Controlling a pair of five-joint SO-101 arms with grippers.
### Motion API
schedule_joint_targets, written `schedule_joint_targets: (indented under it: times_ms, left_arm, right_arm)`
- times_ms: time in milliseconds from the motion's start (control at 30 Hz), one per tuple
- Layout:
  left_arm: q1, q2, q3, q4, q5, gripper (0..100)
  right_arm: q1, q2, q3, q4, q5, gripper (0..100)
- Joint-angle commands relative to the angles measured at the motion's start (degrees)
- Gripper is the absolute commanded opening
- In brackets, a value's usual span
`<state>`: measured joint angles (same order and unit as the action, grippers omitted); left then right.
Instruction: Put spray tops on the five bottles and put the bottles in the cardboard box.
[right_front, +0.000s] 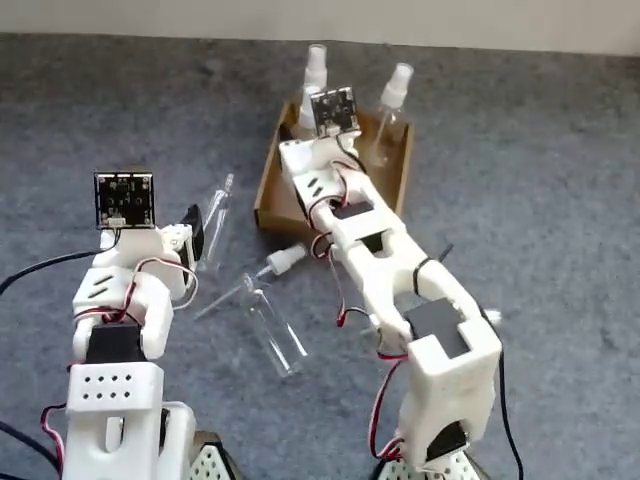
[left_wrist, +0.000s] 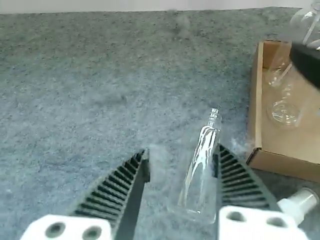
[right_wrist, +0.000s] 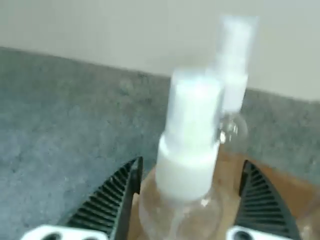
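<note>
My left gripper (left_wrist: 182, 151) is open low over the carpet. A clear bottle without a top (left_wrist: 202, 160) lies on the carpet beyond and below its fingers, to their right; the same bottle (right_front: 215, 218) lies left of the cardboard box (right_front: 268, 190). My right gripper (right_wrist: 190, 167) is open over the box, its fingers on either side of an upright bottle with a white spray top (right_wrist: 190, 135), with a gap on each side. Two more topped bottles (right_front: 317, 65) (right_front: 397, 90) stand at the box's far end.
A loose spray top (right_front: 283, 260) with its tube lies on the carpet in front of the box. Another bare bottle (right_front: 275, 325) lies nearer the arm bases. The box's corner (left_wrist: 257, 150) is close beside my left gripper. Grey carpet stretches open to the far left.
</note>
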<state>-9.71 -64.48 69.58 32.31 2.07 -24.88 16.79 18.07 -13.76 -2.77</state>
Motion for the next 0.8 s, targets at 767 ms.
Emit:
schedule_joint_targets:
  times_ms: [767]
  left_arm:
    - [2.2, -0.4, -0.3, -1.3, -0.8, 16]
  right_arm:
    - [0.1, -38.2, -9.6, 51.6, -0.4, 26.6]
